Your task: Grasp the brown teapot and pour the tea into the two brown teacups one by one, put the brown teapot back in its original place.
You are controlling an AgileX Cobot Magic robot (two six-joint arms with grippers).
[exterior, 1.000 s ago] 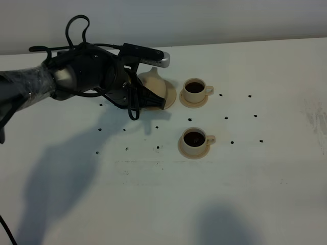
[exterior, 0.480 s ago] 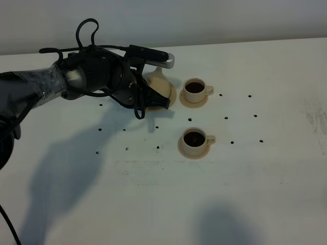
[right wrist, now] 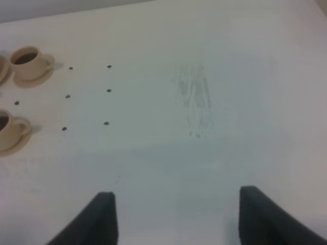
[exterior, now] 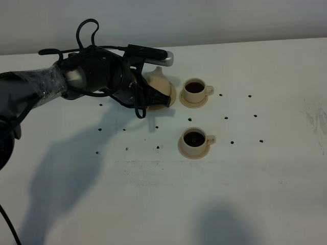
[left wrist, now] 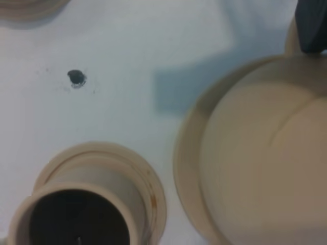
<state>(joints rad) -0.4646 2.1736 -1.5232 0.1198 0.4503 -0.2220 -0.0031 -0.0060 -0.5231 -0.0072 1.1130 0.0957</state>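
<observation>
The left gripper sits at the teapot, its dark fingers against the pot's near side; whether they pinch the handle or stand slack cannot be told, since the wrist and cables cover the contact. In the left wrist view one dark fingertip shows at the frame's corner, beside the pot's rounded body. The teapot rests on its wide saucer, at the far side of the table.

Just beside the saucer stands the far cup on its small saucer, dark tea inside. The near cup, also holding tea, stands toward the front, apart from the pot, on its own saucer. Small black dots mark the tabletop around them.

The right gripper is spread wide, its two fingers well apart over bare table, holding nothing, far from the cups.
</observation>
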